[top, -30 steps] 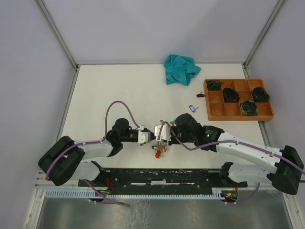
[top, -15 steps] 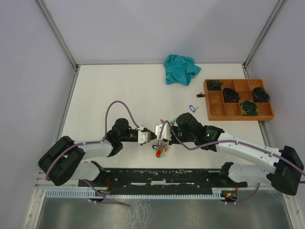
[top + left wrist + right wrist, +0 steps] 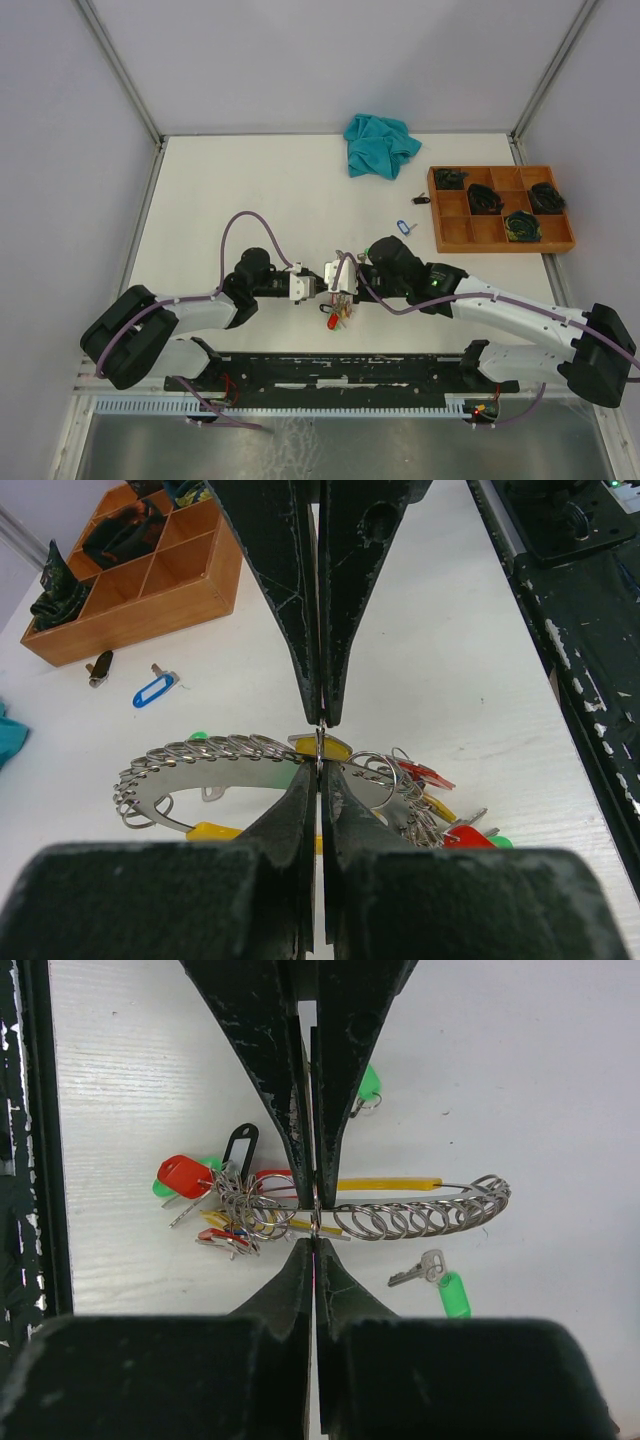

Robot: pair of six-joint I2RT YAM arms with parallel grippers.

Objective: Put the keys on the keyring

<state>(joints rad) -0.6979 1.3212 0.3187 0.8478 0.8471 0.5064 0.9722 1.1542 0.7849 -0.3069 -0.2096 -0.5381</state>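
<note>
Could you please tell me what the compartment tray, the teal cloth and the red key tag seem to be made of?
Compartment tray: probably wood, matte orange-brown, thick flat dividers.
Teal cloth: soft fabric, matte, lying in rumpled folds.
Red key tag: likely plastic, smooth, evenly coloured, slight sheen.

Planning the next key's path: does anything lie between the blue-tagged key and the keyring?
Almost nothing: in the left wrist view bare table separates the blue-tagged key from the keyring, except a green tag lying close by the ring on that side.
</note>
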